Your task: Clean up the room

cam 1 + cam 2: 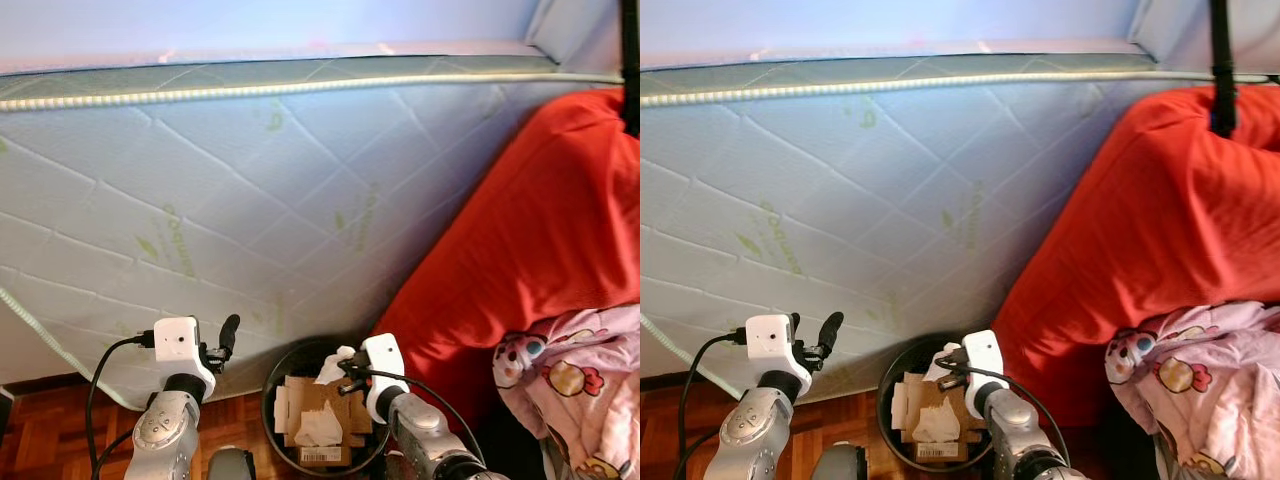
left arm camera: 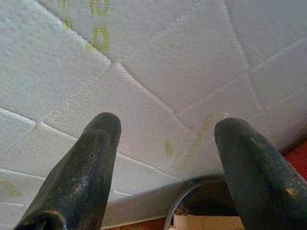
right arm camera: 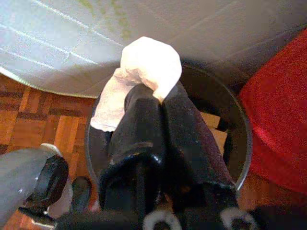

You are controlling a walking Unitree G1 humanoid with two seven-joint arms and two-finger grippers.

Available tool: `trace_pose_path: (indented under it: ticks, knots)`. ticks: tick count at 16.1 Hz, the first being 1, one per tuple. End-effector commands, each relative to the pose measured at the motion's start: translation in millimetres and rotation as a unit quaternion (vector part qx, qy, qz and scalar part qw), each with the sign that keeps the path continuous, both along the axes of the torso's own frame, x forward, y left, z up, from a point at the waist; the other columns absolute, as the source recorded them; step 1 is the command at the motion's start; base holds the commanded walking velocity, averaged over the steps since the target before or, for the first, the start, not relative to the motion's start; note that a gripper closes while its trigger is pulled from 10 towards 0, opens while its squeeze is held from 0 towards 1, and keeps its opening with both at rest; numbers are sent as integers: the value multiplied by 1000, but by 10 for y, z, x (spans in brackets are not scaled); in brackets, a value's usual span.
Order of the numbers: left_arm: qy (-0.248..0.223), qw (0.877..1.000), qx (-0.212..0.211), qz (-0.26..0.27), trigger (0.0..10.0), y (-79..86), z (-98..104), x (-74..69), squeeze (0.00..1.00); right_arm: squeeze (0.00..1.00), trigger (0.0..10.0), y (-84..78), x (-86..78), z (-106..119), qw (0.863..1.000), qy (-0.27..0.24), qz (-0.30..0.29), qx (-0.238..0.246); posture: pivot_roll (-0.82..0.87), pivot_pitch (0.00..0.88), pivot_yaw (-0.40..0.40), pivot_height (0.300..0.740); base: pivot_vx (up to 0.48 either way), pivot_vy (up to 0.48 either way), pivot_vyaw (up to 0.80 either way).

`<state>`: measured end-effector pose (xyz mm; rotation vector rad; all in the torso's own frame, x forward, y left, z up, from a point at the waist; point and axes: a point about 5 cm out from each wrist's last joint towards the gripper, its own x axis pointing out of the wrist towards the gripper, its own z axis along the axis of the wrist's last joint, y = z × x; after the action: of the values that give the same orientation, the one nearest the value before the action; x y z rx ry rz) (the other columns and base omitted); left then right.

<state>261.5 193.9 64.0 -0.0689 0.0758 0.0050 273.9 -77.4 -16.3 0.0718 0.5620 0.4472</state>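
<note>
Here the right gripper [image 3: 160,96] pinches a crumpled white tissue [image 3: 148,64] above the black bin [image 1: 275,375], while the left gripper [image 2: 165,143] hangs spread.

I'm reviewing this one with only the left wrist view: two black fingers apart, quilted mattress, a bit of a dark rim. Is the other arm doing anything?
Observer: Yes. The right end effector is shut on a crumpled white tissue, over the black bin.
Operator: Is that rim the bin?
Observer: It looks so. The bin holds cardboard pieces and paper.
Operator: What's beside it?
Observer: A red cover to its right, with a cartoon-print fabric lying against it.
</note>
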Motion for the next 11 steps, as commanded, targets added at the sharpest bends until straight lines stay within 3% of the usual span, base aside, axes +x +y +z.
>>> trace_pose_path:
  ticks: [1, 8, 11]
  knots:
    - [2, 1000, 0, -2, 10000, -15, 9, -30, 0, 0, 10000, 42, -64, -54, 1000, 18, 16, -6, 128, 113, -82, 628, 0, 0, 0]
    - [2, 1000, 0, 1, 10000, -13, 24, -119, 0, 0, 10000, 207, -57, -29, 998, 27, 44, -21, 162, 149, -97, 628, 0, 0, 0]
    - [3, 1000, -1, 3, 10000, -23, 33, -169, 0, 0, 10000, 139, -3, -7, 999, 26, 29, -25, 171, 167, -106, 628, 0, 0, 0]
